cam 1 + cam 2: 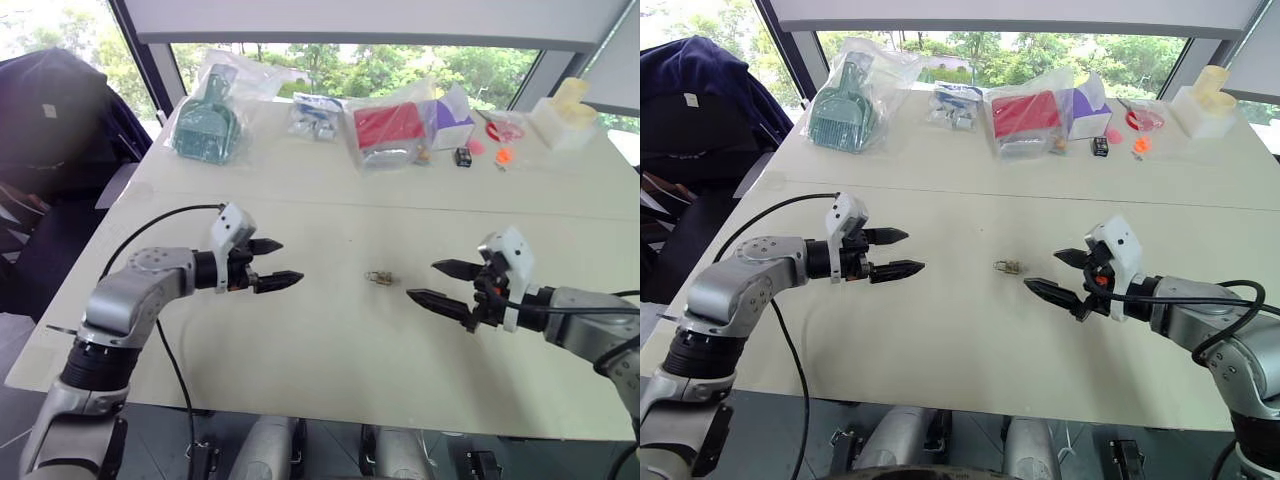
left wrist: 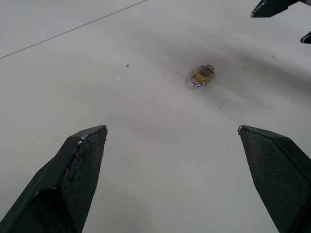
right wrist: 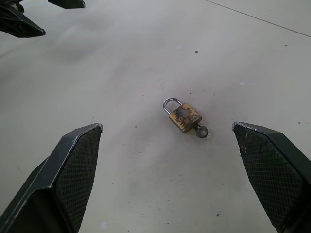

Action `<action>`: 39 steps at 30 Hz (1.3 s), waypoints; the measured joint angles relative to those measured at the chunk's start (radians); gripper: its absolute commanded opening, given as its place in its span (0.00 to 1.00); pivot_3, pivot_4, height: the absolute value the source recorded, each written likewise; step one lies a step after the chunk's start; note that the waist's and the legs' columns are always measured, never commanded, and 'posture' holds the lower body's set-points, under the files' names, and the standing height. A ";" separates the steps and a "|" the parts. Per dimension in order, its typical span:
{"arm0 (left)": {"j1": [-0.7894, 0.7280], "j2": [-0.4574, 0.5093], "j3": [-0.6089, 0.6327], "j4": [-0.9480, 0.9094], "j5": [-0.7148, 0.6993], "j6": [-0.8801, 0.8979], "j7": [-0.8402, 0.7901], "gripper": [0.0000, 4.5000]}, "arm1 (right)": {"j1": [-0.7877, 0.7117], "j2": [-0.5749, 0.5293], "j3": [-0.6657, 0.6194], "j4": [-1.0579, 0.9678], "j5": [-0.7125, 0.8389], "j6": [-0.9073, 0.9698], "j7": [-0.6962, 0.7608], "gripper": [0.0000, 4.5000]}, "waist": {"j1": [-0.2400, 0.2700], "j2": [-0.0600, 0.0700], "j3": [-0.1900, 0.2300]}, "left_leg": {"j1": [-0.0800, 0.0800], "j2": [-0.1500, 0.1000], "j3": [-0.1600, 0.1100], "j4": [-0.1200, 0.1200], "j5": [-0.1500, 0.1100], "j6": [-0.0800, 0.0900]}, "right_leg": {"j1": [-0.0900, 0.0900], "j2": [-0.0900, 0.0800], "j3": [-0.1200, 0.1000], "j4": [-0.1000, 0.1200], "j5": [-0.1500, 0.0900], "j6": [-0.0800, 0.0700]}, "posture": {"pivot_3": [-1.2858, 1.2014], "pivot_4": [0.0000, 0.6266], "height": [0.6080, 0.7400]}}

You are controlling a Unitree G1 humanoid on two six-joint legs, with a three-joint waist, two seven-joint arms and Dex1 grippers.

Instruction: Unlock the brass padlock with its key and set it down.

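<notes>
Brass and silvery, the padlock [image 3: 183, 116] lies flat on the pale surface [image 1: 330, 350], between the two end effectors, nearer the right one and touching neither. Its shackle looks closed, and a key [image 3: 200, 130] sticks out of its base. The left end effector [image 1: 277, 264] hovers to the padlock's left, fingers spread wide and holding nothing. The right end effector [image 1: 433, 281] hovers to its right, likewise released and empty. Along the far edge sit bagged items: a green tool [image 1: 206, 127], a red box [image 1: 388, 126].
</notes>
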State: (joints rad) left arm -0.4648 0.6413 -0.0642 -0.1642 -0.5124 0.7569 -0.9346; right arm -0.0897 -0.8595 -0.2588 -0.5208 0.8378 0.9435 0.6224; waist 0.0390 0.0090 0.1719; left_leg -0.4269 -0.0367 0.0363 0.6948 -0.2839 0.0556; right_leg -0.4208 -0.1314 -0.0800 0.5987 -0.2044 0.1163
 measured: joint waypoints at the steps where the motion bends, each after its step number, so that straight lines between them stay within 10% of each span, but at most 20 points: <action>1: 0.000 0.008 0.000 0.000 0.000 -0.001 -0.009 1.00 | 0.002 0.000 -0.001 -0.001 0.000 0.004 0.000 0.99 | 0.000 0.000 0.000 | 0.000 0.000 0.000 0.000 0.000 0.000 | 0.000 0.000 0.000 0.000 0.000 0.000 | 0.52 0.24 0.98; 26: -0.207 0.131 -0.222 0.168 0.133 -0.119 -0.346 1.00 | 0.121 0.080 -0.059 -0.096 0.002 0.007 -0.108 0.99 | 0.002 0.000 0.000 | 0.000 0.000 0.000 0.001 0.000 0.000 | 0.000 0.000 0.000 0.000 0.000 0.000 | 0.52 0.24 0.98; 39: -0.740 -0.422 -0.476 0.984 0.483 -0.663 -0.499 1.00 | 0.252 0.188 -0.135 -0.170 -0.016 -0.037 -0.233 0.99 | 0.025 -0.003 0.001 | -0.003 -0.002 0.003 0.004 -0.004 0.008 | 0.001 -0.001 0.000 -0.001 0.002 0.004 | 0.52 0.24 0.98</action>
State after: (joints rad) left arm -1.2047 0.2194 -0.5404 0.8203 -0.0296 0.0935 -1.4331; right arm 0.1622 -0.6712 -0.3933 -0.6904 0.8216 0.9061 0.3895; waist 0.0637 0.0064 0.1730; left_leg -0.4297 -0.0390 0.0395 0.6987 -0.2879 0.0632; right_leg -0.4200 -0.1325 -0.0802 0.5973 -0.2028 0.1203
